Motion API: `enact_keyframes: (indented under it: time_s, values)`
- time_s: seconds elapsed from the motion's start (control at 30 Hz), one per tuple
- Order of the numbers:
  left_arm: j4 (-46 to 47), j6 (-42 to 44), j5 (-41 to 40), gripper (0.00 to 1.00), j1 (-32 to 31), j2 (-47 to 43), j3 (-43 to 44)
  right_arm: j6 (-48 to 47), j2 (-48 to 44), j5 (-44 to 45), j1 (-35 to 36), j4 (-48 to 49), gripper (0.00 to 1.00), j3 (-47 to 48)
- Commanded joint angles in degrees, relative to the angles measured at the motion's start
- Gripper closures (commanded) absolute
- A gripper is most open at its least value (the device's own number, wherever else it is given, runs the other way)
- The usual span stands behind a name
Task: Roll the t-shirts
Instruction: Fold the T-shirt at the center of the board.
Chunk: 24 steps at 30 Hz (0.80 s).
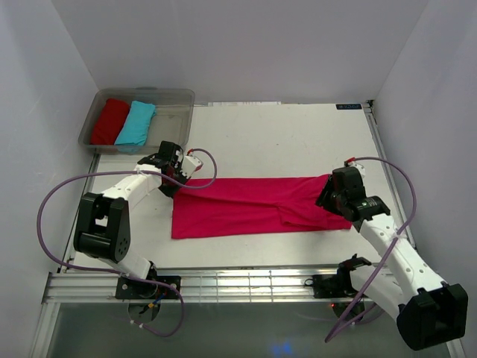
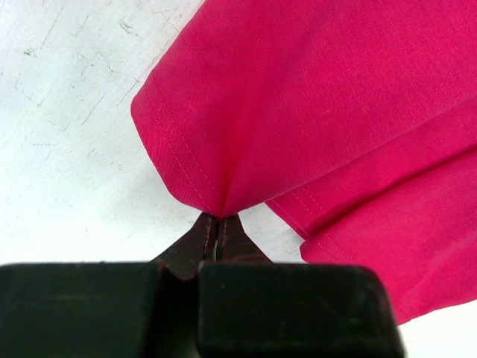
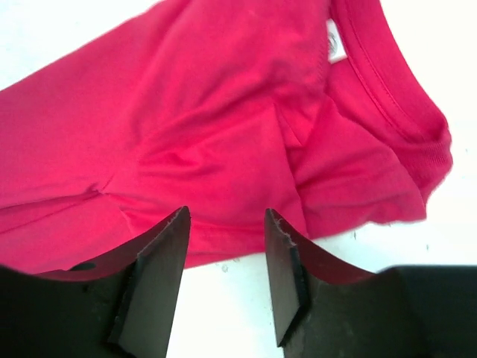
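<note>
Left wrist: left tool [image 2: 218,222] pinching t-shirt [image 2: 320,104] hem; right tool [image 3: 223,250] wide near collar [image 3: 391,89]; looks soft, limp, so grip edges.

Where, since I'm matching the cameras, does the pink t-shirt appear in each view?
Top external: t-shirt lies flat, centre of frame.
Left wrist: upper right; left claw pinches its hemmed corner.
Right wrist: upper frame, collar top right, beyond the open right claw.
Shared landmark: the white table.

We count one t-shirt [image 1: 246,206], one red bundle [image 1: 110,121], one turquoise bundle [image 1: 136,124], one clear bin [image 1: 177,112], and two grippers: the left gripper [image 1: 174,186] and the right gripper [image 1: 326,196].
</note>
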Motion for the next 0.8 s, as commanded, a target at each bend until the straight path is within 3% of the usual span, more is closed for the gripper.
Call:
enact_keyframes:
  time_s: [0.0, 0.13, 0.23, 0.4, 0.47, 0.53, 0.6, 0.77]
  values:
    - [0.78, 0.33, 0.46, 1.0, -0.13, -1.6, -0.41, -4.03, 2.34, -2.53, -0.03, 4.16, 0.51, 1.58]
    - [0.69, 0.15, 0.11, 1.0, -0.13, -0.99, -0.06, -4.39, 6.46, -6.74, -0.12, 10.85, 0.84, -1.94]
    - [0.43, -0.02, 0.2, 1.0, -0.13, -1.34, -0.24, -4.13, 9.54, -6.85, -0.21, 14.02, 0.92, -4.84]
    - [0.16, 0.07, 0.8, 1.0, -0.04, -1.78, -1.73, -4.91, 12.98, -6.32, -6.88, 15.44, 0.92, -5.91]
    - [0.16, -0.11, 1.42, 1.0, -0.13, -1.69, -1.82, -6.93, 12.02, -4.39, -7.15, 15.7, 0.74, -3.97]
    - [0.16, -0.64, 2.13, 1.0, -0.13, -1.52, -1.73, -9.83, 11.66, -3.76, -8.02, 15.87, 0.41, -0.9]
    - [0.16, -0.81, 2.56, 1.0, -0.13, -1.43, -1.73, -11.76, 12.36, -3.94, -10.39, 16.31, 0.36, 0.95]
    - [0.25, -0.64, 2.66, 1.0, -0.04, -1.08, -2.35, -15.37, 20.61, -7.79, -15.4, 18.07, 0.36, 4.55]
